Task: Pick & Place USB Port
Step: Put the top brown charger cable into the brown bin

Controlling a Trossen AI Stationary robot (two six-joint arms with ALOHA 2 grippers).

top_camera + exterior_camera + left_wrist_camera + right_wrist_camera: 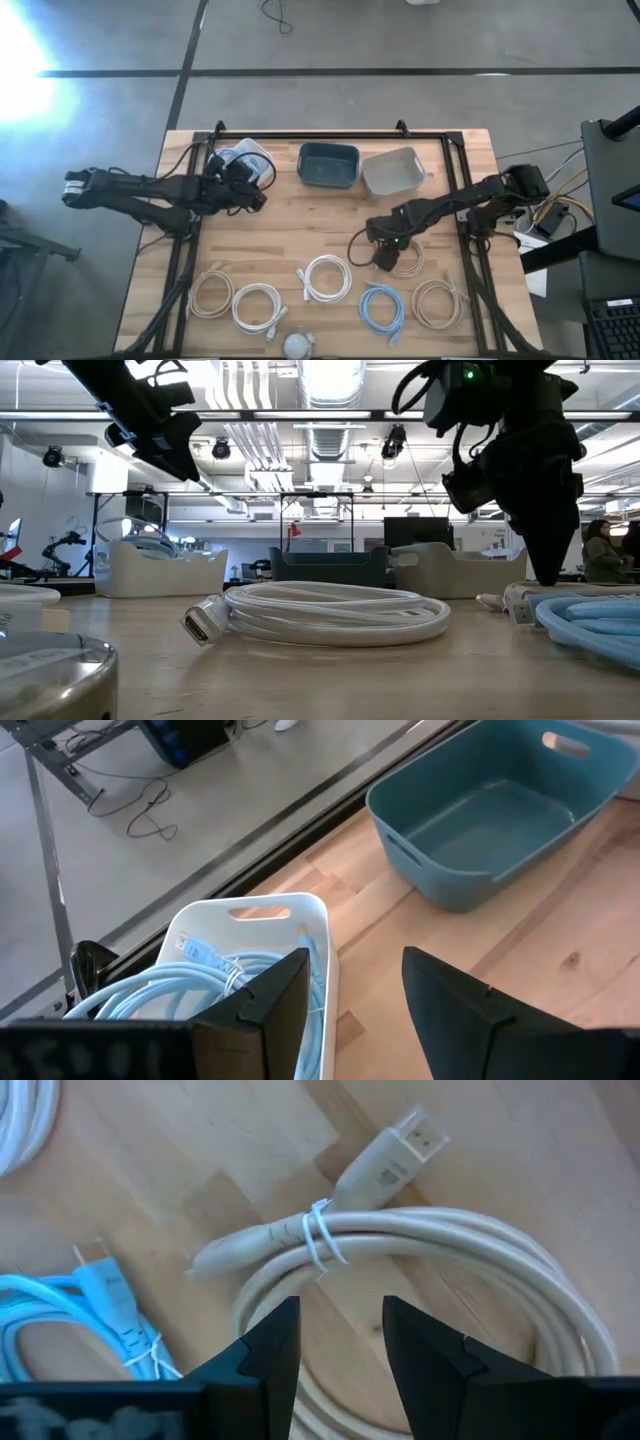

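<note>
Several coiled cables lie flat on the wooden table. My right gripper [385, 252] points down, open, over a beige coil [470, 1270] bound with a white tie [320, 1235]. Its fingertips are over the coil's open middle, and no contact shows. The coil's connector [400, 1150] points away from the fingers. A light blue coil [70, 1320] lies beside it. My left gripper [255, 192] hovers open beside the white bin [290, 920], which holds a light blue cable [170, 990]. In the low view the right gripper [545, 565] reaches almost to the tabletop.
A teal bin [328, 165] and a grey bin [393, 170] stand at the far edge, right of the white bin [245, 160]. Near the front edge lie beige [210, 295], white [257, 305], white [327, 278], light blue [382, 305] and beige [438, 302] coils, plus a small round object [298, 345].
</note>
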